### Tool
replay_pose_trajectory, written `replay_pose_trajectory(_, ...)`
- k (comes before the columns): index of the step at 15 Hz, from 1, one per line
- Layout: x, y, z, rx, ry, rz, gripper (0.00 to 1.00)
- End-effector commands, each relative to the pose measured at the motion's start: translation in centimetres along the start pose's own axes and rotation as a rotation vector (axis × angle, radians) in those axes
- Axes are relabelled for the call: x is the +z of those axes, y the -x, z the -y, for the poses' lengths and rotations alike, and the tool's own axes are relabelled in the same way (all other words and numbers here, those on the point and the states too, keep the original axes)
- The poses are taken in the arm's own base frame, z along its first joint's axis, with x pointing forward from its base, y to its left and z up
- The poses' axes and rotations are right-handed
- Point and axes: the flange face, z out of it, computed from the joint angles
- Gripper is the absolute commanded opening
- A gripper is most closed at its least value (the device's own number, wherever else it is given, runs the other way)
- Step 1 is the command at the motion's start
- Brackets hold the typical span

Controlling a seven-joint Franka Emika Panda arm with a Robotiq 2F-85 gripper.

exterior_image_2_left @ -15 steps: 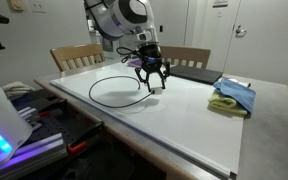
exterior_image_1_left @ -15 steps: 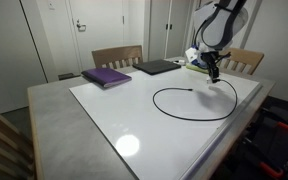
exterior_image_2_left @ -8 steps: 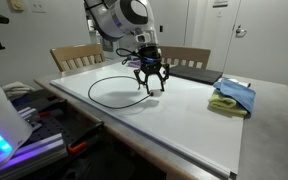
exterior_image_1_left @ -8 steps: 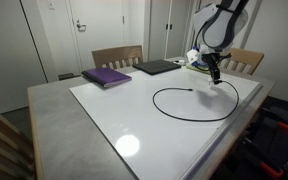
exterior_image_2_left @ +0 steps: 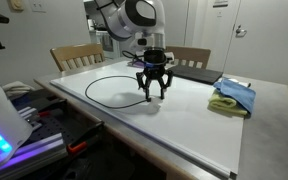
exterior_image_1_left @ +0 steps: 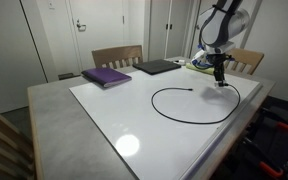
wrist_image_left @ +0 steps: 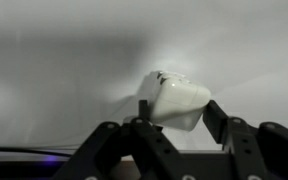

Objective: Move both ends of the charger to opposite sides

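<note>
The charger is a thin black cable lying in a wide loop on the white table top; the same loop shows in both exterior views. One small dark end rests inside the loop. The other end is a white plug block, and my gripper is shut on it, a finger pressing each side. In the exterior views the gripper hangs just above the table at the loop's edge, fingers pointing down.
A purple book and a flat dark laptop lie at the far side of the table. Blue and yellow cloths sit beside the gripper. Wooden chairs stand behind the table, whose edge is close.
The gripper has slid sideways along the table with the white plug block, a little away from the cloths. The cable loop lies much as before.
</note>
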Motion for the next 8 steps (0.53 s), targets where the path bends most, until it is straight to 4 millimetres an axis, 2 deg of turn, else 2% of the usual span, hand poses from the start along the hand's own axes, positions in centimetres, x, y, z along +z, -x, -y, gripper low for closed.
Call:
replay_pose_trajectory(1,0.4,-0.5,2.4,0.198,0.049,0.031,0.32)
replay_pose_trajectory(5,1.2,-1.8,4.7,0.447,0.086,0.080,0.32)
replay_pose_trajectory(8,2.1,-3.1,5.6,0.582,0.110,0.086,0.32)
